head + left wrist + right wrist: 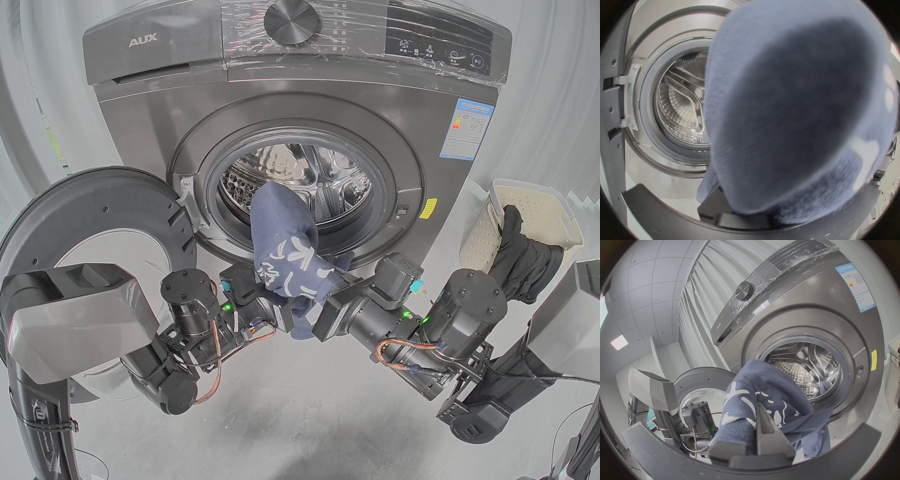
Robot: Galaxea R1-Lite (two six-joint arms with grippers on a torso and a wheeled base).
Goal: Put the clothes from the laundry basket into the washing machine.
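Navy printed garment [800, 118], bunched over left gripper [278, 309] (grip cannot be told), pinched by right gripper [753, 424], top at washing machine drum mouth [312, 169]; risk: its unsupported hanging tail may drag it back outside on release.

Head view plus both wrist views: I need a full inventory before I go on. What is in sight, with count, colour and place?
washing machine: one, dark grey, straight ahead.
door: one, dark grey, swung open to the robot's left.
drum: one, bare steel, behind the opening.
navy garment: one, navy with white print, bunched before the opening.
laundry basket: one, cream, right of the machine.
black garment: one, black, hanging over the basket's rim.
label: one, blue, machine front, upper right.
sticker: one, yellow, right of the opening.
curtain: pale grey, behind the machine.
left pincer: one, black, at the navy garment's left side.
right pincer: one, black, shut on the navy garment.
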